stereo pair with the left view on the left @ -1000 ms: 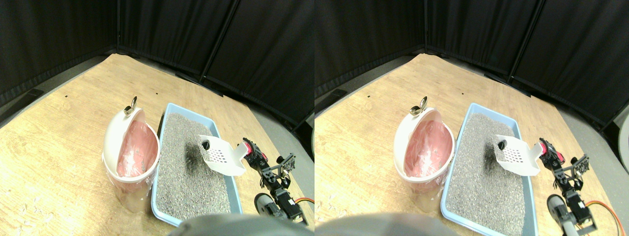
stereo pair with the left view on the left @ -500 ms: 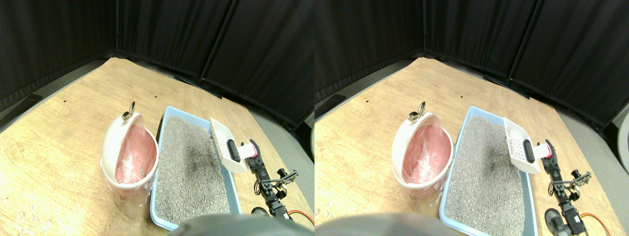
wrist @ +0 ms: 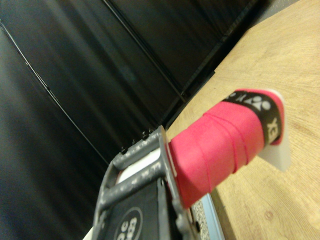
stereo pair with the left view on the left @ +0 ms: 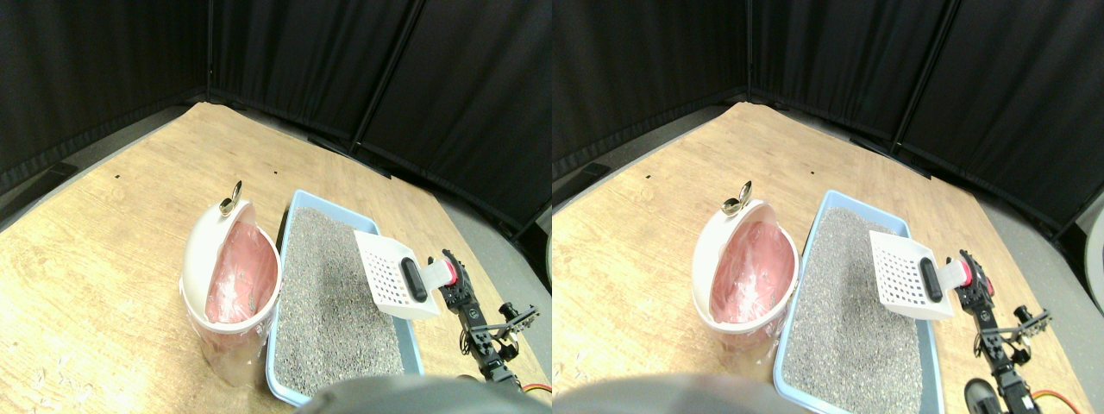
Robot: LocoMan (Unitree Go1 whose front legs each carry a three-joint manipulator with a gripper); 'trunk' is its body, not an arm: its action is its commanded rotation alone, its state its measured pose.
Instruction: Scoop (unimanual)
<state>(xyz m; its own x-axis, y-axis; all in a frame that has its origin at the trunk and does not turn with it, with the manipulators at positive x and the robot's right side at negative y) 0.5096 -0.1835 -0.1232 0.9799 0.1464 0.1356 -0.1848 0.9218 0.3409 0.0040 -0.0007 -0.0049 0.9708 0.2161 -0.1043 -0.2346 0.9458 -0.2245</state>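
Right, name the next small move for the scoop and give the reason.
Probably carry the white scoop left toward the open bin with the pink liner. The scoop is lifted above the grey litter in the blue tray, with a dark lump resting in it by the handle, and the bin stands right beside the tray. Keep it level so the lump stays in.

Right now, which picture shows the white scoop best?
The stereo pair view: the whole scoop shows there, raised over the litter tray, with a dark lump on it. The wrist view shows only its pink wrapped handle.
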